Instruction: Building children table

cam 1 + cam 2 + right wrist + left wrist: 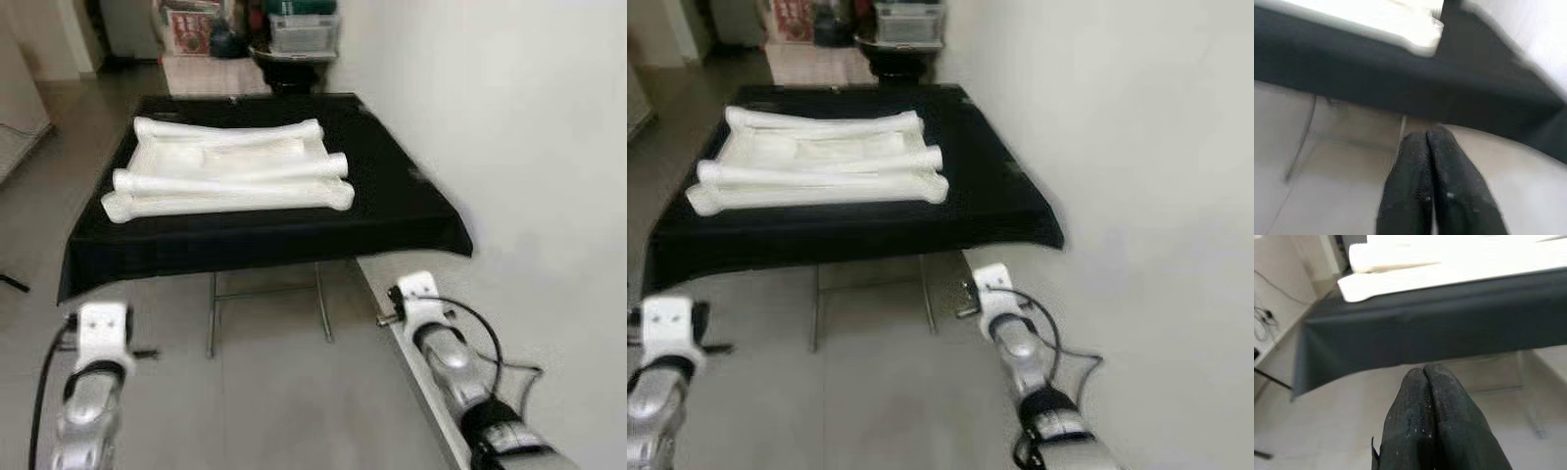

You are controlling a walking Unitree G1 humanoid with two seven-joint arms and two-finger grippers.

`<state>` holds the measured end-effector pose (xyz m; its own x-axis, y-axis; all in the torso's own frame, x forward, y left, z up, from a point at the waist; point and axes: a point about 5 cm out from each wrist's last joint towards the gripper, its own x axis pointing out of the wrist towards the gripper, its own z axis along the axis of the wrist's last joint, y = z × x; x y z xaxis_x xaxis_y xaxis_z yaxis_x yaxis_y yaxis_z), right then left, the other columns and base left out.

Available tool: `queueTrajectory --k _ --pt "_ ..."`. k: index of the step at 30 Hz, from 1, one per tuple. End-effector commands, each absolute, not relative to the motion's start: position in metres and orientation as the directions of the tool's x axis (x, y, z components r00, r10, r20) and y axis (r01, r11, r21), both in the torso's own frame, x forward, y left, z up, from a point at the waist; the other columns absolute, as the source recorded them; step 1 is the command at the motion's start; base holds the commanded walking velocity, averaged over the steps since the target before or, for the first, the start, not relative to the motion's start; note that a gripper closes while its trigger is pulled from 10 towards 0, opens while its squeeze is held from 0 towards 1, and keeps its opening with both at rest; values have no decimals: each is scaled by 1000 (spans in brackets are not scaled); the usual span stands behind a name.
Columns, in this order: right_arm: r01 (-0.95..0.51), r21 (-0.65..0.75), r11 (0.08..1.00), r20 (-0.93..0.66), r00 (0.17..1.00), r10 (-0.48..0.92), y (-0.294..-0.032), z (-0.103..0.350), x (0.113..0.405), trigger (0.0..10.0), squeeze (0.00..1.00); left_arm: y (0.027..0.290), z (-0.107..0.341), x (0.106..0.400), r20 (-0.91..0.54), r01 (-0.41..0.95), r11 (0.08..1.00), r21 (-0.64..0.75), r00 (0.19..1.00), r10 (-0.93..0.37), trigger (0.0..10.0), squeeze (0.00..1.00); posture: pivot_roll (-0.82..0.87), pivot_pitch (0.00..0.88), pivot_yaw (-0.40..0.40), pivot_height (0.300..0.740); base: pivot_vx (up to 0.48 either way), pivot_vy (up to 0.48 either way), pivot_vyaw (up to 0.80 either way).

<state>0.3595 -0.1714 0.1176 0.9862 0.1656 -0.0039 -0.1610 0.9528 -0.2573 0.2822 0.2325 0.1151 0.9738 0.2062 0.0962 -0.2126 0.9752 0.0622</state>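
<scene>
In the centre of your head view stands a table draped in a black cloth (pixel 392 211), and on it lie the white children's table parts (pixel 227 171): a flat panel with long rounded legs (pixel 235 199) stacked across it, the nearest leg along the cloth's front edge. At the top of the frame, beyond the table, you can see a clear storage bin (pixel 304 32) on a dark stool; what is in it cannot be made out. Your left gripper (pixel 1425 377) hangs low at the lower left, fingers pressed together on nothing, short of the cloth's hanging edge. Your right gripper (pixel 1426 139) sits at the lower right beside the white wall (pixel 509 127), likewise clenched and empty.
</scene>
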Motion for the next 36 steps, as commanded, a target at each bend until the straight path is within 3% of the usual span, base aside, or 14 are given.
queueTrajectory --k 1,2,3,5,20,21,22,23,36 --pt "-190 -207 960 80 974 210 -161 130 353 10000 898 208 122 276 98 -130 991 17 987 128 10000 0 -30 0 -71 740 0 0 0" --pt "-190 -207 960 80 974 210 -161 130 353 10000 898 208 122 276 98 -130 991 17 987 128 10000 0 -30 0 -71 740 0 0 0" --pt "-249 -177 952 140 951 275 -148 141 345 10000 1000 187 126 268 109 -62 998 -15 992 64 10000 0 -36 0 -63 740 0 0 0" --pt "-329 -172 929 208 909 360 -129 150 329 10000 1000 158 121 254 98 39 999 -35 995 -36 10000 0 -36 0 -52 740 0 0 0" --pt "-411 -210 887 143 885 444 -111 145 323 10000 1000 155 129 247 53 29 1000 -9 998 -29 10000 0 -16 0 -55 740 0 0 0" --pt "-413 -215 885 134 885 445 -111 144 324 10000 227 154 129 247 55 30 1000 -8 998 -30 10000 0 -16 0 -55 740 0 0 0" --pt "-413 -215 885 134 885 445 -111 144 324 10000 227 154 129 247 55 30 1000 -8 998 -30 10000 0 -16 0 -55 740 0 0 0" --pt "-415 -210 885 131 885 446 -111 145 324 10000 0 154 131 247 62 32 999 -4 998 -32 10000 0 -17 0 -50 740 0 0 0" --pt "-438 -185 880 129 877 463 -107 151 322 10000 0 162 143 249 87 -11 1000 3 996 11 10000 0 -11 0 -43 740 308 0 368"
